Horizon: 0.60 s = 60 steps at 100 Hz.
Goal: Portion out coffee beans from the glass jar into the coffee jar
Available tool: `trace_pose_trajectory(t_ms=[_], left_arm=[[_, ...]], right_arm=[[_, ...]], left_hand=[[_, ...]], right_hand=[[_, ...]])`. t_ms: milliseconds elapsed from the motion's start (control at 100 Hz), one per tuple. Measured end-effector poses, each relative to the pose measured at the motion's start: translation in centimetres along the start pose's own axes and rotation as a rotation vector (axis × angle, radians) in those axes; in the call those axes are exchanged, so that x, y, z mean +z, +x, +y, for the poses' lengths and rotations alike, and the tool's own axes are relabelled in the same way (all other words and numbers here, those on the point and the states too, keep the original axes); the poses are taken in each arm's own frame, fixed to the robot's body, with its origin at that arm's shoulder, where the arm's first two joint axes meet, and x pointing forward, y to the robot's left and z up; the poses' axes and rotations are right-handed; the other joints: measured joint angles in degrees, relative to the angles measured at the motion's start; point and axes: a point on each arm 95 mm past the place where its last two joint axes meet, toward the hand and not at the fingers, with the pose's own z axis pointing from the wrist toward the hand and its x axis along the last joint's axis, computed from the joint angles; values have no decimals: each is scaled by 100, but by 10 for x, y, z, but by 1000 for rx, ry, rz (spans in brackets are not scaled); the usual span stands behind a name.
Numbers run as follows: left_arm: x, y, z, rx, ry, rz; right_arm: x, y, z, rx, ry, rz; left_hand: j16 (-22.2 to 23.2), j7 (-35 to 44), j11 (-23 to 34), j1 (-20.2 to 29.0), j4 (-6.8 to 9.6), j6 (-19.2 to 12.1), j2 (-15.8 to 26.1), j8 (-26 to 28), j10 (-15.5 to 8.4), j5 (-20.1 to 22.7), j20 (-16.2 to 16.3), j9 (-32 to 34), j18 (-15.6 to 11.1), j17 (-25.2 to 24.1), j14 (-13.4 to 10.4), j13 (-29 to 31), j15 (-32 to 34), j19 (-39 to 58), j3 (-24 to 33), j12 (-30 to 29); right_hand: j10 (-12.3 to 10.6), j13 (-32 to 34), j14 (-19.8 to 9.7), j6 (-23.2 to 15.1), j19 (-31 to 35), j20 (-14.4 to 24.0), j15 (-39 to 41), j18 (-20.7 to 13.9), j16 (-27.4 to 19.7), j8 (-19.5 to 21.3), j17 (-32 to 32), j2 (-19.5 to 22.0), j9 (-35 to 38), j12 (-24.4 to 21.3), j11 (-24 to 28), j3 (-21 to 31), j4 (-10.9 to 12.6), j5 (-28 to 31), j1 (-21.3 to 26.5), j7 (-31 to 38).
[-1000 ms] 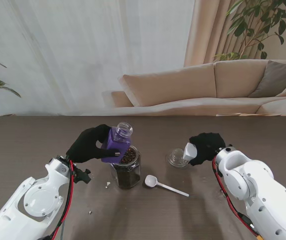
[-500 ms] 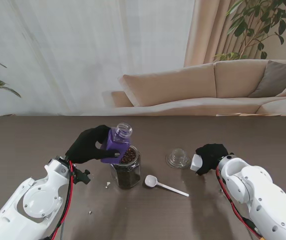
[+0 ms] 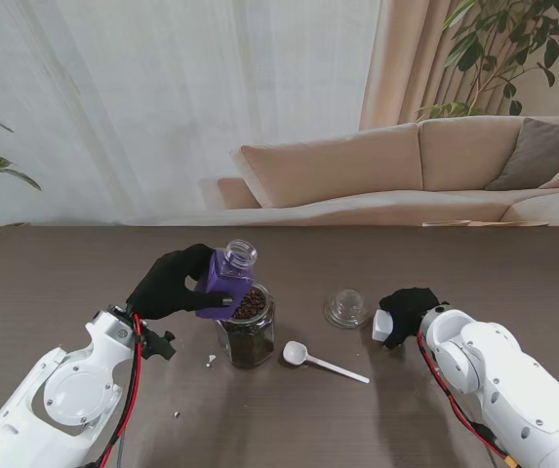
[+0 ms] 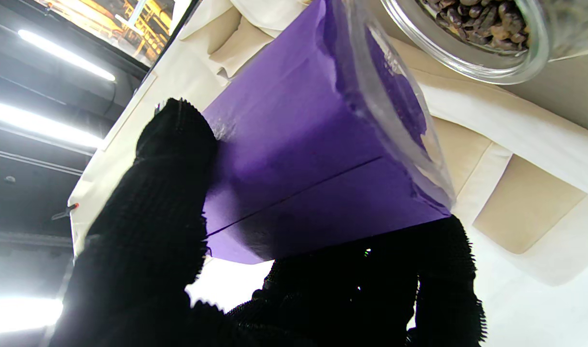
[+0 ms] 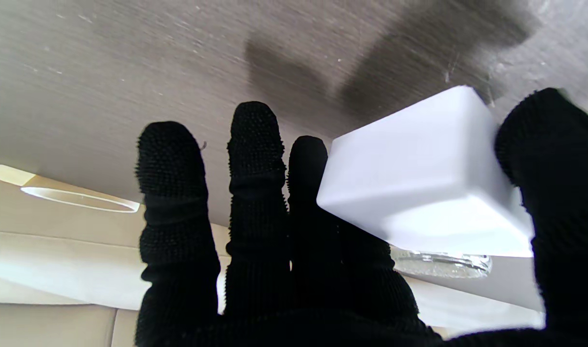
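My left hand (image 3: 169, 283) is shut on the purple-labelled coffee jar (image 3: 227, 280), lifted off the table and tilted, its open mouth pointing up and away from me. Just beneath it stands the open glass jar (image 3: 248, 334) filled with dark coffee beans (image 4: 486, 21). In the left wrist view the purple jar (image 4: 303, 159) fills the frame, black fingers (image 4: 159, 202) pressed on its side. My right hand (image 3: 408, 309) is shut on a white square cap (image 3: 383, 326), low over the table; the right wrist view shows the cap (image 5: 424, 183) pinched between thumb and fingers.
A white plastic scoop (image 3: 320, 362) lies on the dark wooden table (image 3: 64, 283) just right of the glass jar. A glass lid (image 3: 346, 308) rests between the jar and my right hand. Small crumbs (image 3: 210, 360) lie left of the jar. A beige sofa stands behind the table.
My right hand has drawn back from the glass lid toward me and lowered with the white cap. The left hand and purple jar have hardly moved.
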Motion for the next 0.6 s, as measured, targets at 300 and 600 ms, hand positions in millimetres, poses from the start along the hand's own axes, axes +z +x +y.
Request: trace_pose_trajectory(t_ms=[300, 600], left_arm=[[-1, 0, 0, 0, 0, -1], [-1, 0, -1, 1, 1, -1]], right_arm=[[9, -3, -5, -21, 45, 0], [10, -9, -4, -39, 52, -24]], left_hand=[[0, 0, 0, 0, 0, 0, 0, -1, 0, 0, 0, 0, 0, 0, 0, 0, 0, 0, 0, 0], [0, 0, 0, 0, 0, 0, 0, -1, 0, 0, 1, 0, 0, 0, 1, 0, 1, 0, 0, 0]], right_hand=[[-37, -208, -14, -114, 0, -18, -93, -14, -111, 127, -4, 8, -417, -153, 124, 285, 20, -228, 12, -277], [-39, -729, 20, -406, 0, -24, -128, -74, -186, 544, -4, 112, -1094, -261, 218, 410, 595, -577, -66, -657]])
